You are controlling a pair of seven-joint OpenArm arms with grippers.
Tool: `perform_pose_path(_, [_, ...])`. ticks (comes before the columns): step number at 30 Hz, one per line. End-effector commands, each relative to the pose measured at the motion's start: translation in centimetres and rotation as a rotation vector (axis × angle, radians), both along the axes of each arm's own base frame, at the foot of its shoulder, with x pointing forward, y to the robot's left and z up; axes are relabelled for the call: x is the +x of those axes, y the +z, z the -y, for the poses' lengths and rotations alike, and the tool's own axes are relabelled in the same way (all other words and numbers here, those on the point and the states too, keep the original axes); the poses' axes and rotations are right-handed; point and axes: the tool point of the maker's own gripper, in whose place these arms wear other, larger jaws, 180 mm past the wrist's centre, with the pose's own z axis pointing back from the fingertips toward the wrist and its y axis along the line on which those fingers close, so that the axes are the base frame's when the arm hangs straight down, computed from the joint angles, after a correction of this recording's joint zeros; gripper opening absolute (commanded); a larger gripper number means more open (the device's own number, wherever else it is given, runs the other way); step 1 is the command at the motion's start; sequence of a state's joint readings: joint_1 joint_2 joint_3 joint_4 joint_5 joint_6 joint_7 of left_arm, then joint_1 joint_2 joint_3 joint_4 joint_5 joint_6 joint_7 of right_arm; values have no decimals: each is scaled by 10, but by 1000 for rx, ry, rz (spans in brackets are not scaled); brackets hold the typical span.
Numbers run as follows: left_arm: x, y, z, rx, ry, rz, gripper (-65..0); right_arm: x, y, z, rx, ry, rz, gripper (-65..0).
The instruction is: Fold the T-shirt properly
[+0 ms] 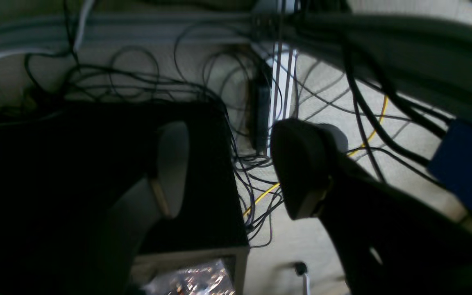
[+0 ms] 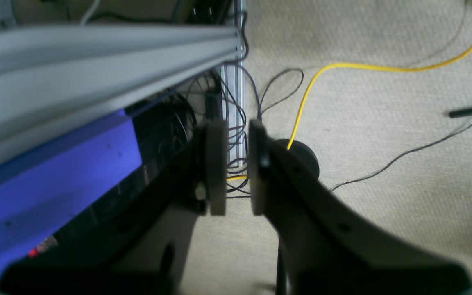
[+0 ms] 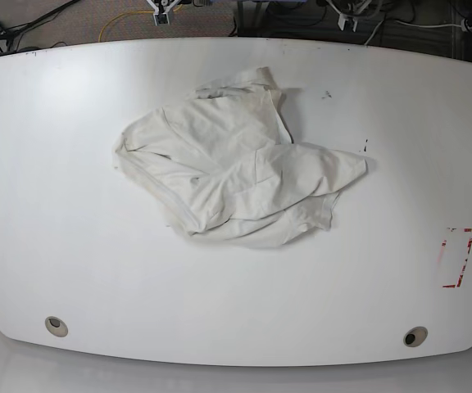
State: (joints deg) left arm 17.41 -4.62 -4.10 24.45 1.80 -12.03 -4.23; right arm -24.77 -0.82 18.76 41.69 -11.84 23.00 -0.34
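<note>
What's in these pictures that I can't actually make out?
- T-shirt, base view: its neck opening and full outline are hidden by its own crumpled folds.
- Left hand, left wrist view: its fingers are dark and blurred, so their tips lack detail.
- Shiny bag, left wrist view: cut off by the bottom edge, contents unclear.

Dark grippers with rounded fingers [image 1: 173,168]

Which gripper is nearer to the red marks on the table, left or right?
Left. The left gripper is beyond the table's far edge, on the same side as the red marks; the right gripper is also beyond it, toward the opposite side.
</note>
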Motion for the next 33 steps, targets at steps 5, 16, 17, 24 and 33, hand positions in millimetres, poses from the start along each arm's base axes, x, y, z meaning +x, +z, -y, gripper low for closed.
perform_pose_path(5, [-22, 6, -17, 64, -20, -6, -316, -15, 6, 4, -6, 6, -7, -564])
perform_pose_path(16, [-54, 26, -20, 73, -28, 16, -322, -34, 29, 13, -47, 24, 23, -565])
perform_pose_path(17, [-58, 28, -20, 72, -30, 15, -322, -36, 31, 13, -49, 24, 25, -565])
perform_pose_path(24, [-72, 41, -15, 60, -44, 20, -324, -51, 52, 18, -76, 41, 44, -563])
perform_pose_path(33, [-77, 57, -9, 34, -70, 30, -332, -55, 71, 24, -104, 61, 64, -564])
